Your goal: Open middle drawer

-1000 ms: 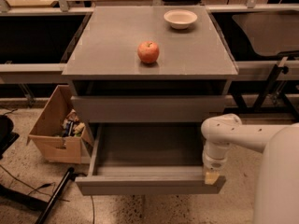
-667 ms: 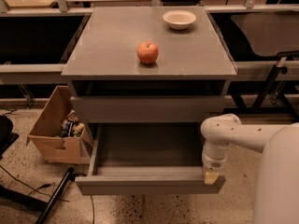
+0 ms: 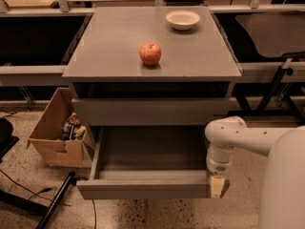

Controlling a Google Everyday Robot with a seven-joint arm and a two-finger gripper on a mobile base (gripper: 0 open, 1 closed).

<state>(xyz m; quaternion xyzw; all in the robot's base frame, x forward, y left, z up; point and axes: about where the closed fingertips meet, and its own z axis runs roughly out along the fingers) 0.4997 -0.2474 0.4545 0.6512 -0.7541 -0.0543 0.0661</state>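
The middle drawer (image 3: pixel 143 187) of the grey cabinet stands pulled out towards me, and its grey tray interior (image 3: pixel 152 149) shows empty. Its flat front faces the near floor. My gripper (image 3: pixel 217 186) sits at the right end of that front, pointing down from my white arm (image 3: pixel 224 142), with a tan tip at the drawer's corner. Above the open drawer a closed grey drawer front (image 3: pixel 150 111) lies below a dark gap under the cabinet top. Whatever lies under the open drawer is hidden.
A red apple (image 3: pixel 150 54) and a white bowl (image 3: pixel 183 19) sit on the cabinet top (image 3: pixel 109 46). An open cardboard box (image 3: pixel 57 132) with small items stands on the floor at the left. A black pole (image 3: pixel 55 202) lies on the floor near it.
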